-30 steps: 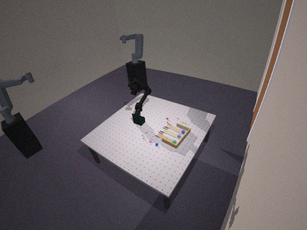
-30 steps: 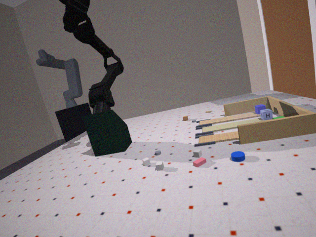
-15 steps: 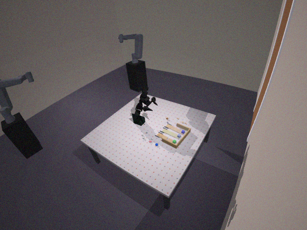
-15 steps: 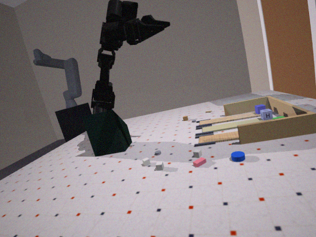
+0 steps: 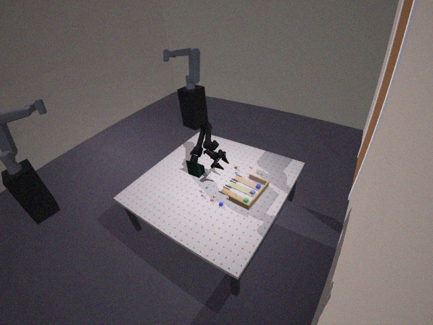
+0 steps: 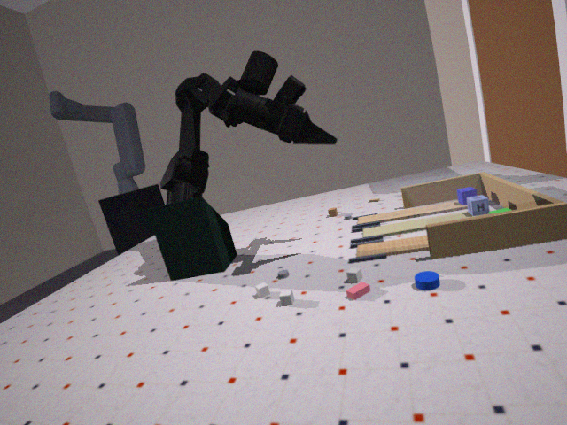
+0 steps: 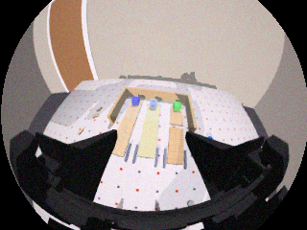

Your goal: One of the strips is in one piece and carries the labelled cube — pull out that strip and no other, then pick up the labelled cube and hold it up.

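My gripper (image 5: 225, 166) (image 6: 336, 141) (image 7: 152, 134) is open and empty, in the air above the table, short of the strips' near ends. The pale blue cube (image 5: 252, 191) (image 6: 477, 204) (image 7: 153, 103), marked H in the exterior view, sits at the far end of the middle, yellowish strip (image 6: 412, 225) (image 7: 149, 129), which shows no gap. A violet-blue cube (image 5: 258, 185) (image 6: 466, 195) (image 7: 135, 101) is on the tan strip (image 7: 127, 129) at the wrist view's left. A green cube (image 5: 245, 200) (image 7: 177, 106) is on the right strip (image 7: 176, 144), which shows a gap across it.
A three-sided wooden frame (image 6: 494, 234) (image 7: 158, 94) stands around the strips' far part. Dark rails (image 6: 368, 258) (image 7: 156, 157) flank the near ends. A blue disc (image 5: 220, 204) (image 6: 427, 281), a pink block (image 5: 212, 200) (image 6: 358, 290) and small grey pieces lie outside the frame.
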`<state>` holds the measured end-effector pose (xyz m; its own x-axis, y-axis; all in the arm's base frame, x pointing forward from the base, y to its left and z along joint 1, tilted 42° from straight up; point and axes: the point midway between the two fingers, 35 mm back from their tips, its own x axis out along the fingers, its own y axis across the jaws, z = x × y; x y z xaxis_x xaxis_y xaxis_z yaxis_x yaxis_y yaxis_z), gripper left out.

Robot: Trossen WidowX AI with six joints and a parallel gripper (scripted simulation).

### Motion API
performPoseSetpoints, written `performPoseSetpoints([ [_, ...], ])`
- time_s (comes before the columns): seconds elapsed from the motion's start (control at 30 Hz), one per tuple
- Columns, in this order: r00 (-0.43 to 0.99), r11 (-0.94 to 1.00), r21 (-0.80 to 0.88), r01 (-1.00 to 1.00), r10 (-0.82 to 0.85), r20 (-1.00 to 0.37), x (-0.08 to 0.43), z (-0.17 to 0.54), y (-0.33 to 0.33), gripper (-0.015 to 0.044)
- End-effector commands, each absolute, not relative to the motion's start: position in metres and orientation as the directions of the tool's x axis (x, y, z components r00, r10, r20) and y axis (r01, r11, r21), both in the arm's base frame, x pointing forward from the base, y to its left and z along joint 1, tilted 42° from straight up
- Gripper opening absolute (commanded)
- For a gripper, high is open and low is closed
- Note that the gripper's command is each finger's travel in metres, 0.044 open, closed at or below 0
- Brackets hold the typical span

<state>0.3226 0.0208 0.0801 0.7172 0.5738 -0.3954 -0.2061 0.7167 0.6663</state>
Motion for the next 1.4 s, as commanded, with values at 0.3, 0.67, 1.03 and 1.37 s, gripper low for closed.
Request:
performPoseSetpoints([
  [0.3,0.523,0.718,0.679,-0.154,0.642,-0.561,0.36,0.057,0.044,0.019],
  [0.67,0.104,0.734,0.673,-0.096,0.679,-0.726,0.384,0.025,0.097,0.0],
  [1.03,-0.126,0.745,0.66,-0.092,0.649,-0.75,0.38,0.013,0.124,0.0],
  [1.37,-0.126,0.746,0.66,-0.092,0.649,-0.75,0.376,0.004,0.126,0.0],
])
